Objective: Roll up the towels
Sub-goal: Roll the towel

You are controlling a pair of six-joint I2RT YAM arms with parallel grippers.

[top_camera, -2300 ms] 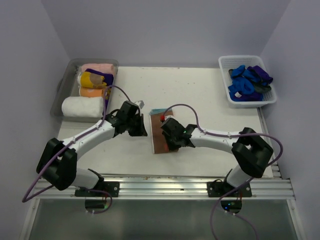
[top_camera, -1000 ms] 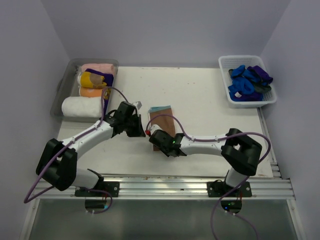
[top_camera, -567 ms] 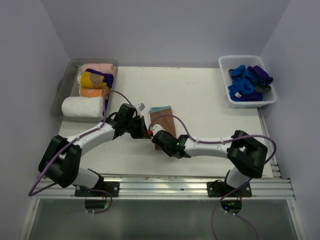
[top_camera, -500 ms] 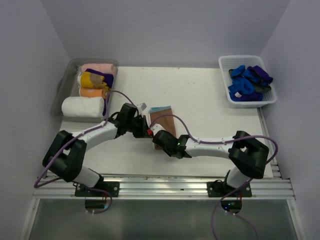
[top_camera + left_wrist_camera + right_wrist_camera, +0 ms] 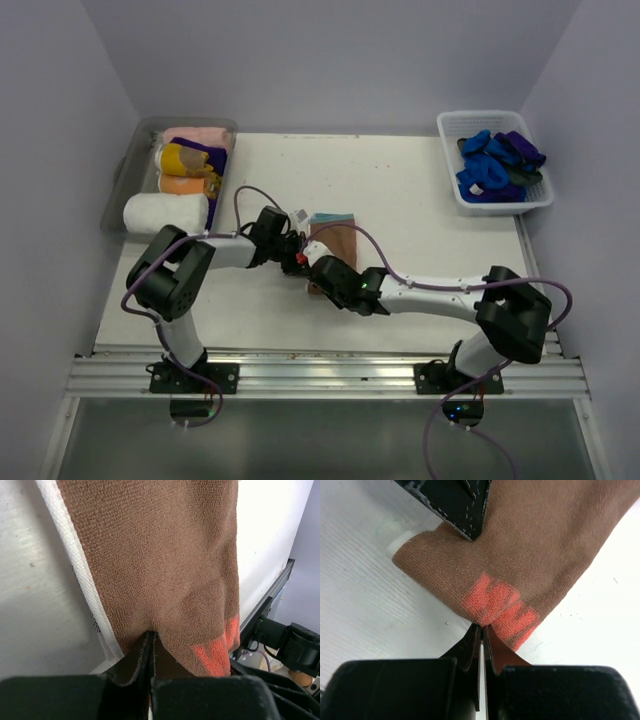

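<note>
A rust-brown towel (image 5: pixel 332 240) with orange lettering lies mid-table, and both grippers meet at its near-left corner. My left gripper (image 5: pixel 293 247) is shut, pinching a fold of the towel (image 5: pixel 165 555) between its tips (image 5: pixel 151 636). My right gripper (image 5: pixel 316 270) is shut too, nipping the towel's edge (image 5: pixel 545 540) at the orange lettering (image 5: pixel 482 626). The left gripper's dark fingers (image 5: pixel 457 505) press on the cloth at the top of the right wrist view. A pale strip (image 5: pixel 65 580) runs along the towel's side.
A clear grey tray (image 5: pixel 120 180) at the back left holds rolled pink, mustard, purple and orange towels and a bigger white one (image 5: pixel 160 213). A white slotted basket (image 5: pixel 500 207) at the back right holds blue and purple towels. Rail along the near edge.
The right gripper stayed at the towel's near corner and shut on its edge. The left arm folded in towards the towel, staying shut. The towel's near end bunched up and shortened.
</note>
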